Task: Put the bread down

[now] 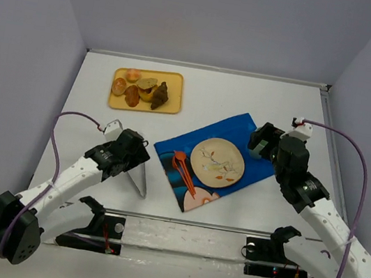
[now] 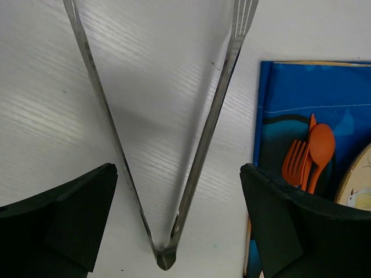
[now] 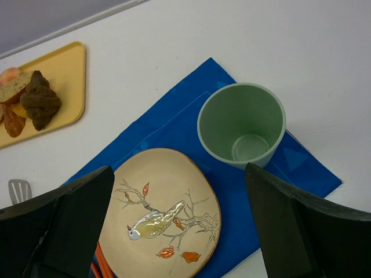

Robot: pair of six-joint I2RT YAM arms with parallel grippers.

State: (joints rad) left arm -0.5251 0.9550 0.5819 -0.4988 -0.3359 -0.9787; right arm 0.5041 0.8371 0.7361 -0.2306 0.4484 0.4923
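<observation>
Waiting bread, two open grippers

The bread point(image 1: 160, 96) lies at the right end of the yellow tray point(image 1: 173, 81), touching the other food point(image 1: 133, 88). It looks light, lumpy and a bit crumbly, so a soft squeeze across its fat middle should work best (too hard and it may break). The left gripper point(image 2: 177, 174) and right gripper point(image 3: 177, 174) are both spread wide, holding nothing, well away from the tray on its near side. The left one hangs over the tongs point(image 2: 197, 150).

Robot lab test booth, bare lilac walls point(image 1: 212, 16), white table point(image 1: 262, 102), left arm point(image 1: 74, 174) and right arm point(image 1: 325, 217) bolted at its edge.
</observation>
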